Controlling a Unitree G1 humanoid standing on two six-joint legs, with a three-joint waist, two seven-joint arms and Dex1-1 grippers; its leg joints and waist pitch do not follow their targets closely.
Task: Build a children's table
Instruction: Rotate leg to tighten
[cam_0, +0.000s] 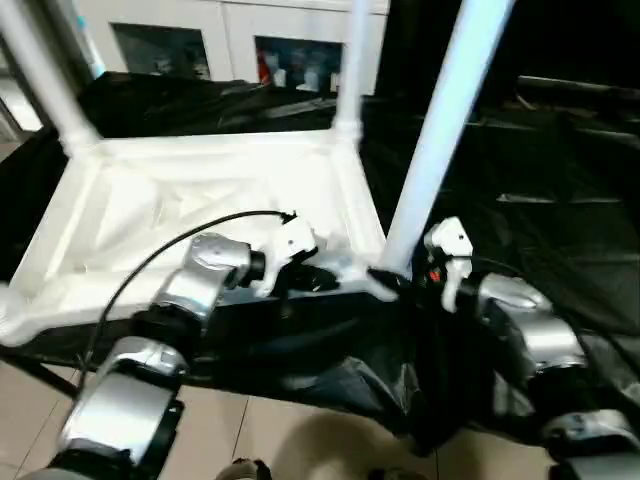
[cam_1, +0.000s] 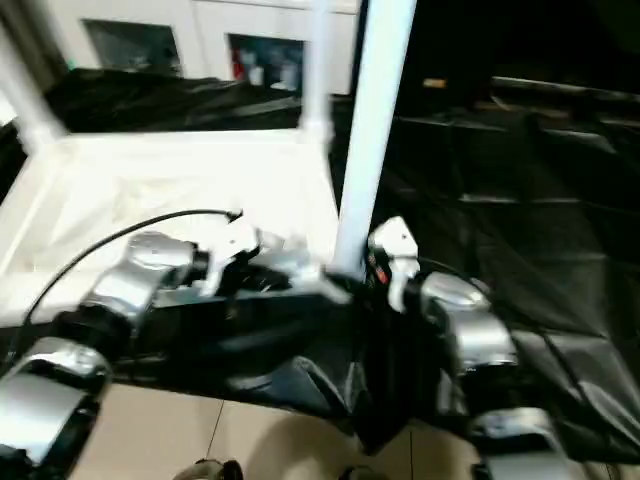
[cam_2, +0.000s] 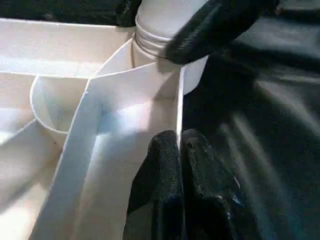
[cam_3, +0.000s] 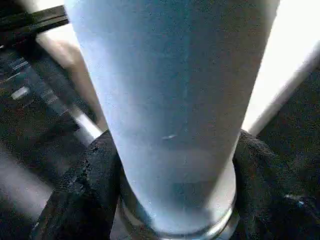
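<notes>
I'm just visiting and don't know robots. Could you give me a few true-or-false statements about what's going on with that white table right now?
1. The table top lies upside down. True.
2. The right end effector has a leg between its fingers. True.
3. The left end effector is wide open. False: it is pinched shut on the table top's edge wall.
4. No legs are fitted yet. False: legs already stand in the far corners.

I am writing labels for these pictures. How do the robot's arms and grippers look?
Both forearms are rounded shells of shiny silver metal with black joints. A thin black cable loops over the left one. Each wrist carries a white block; the right wrist shows a small red mark. The left gripper and right gripper have black, rough-surfaced fingers.
</notes>
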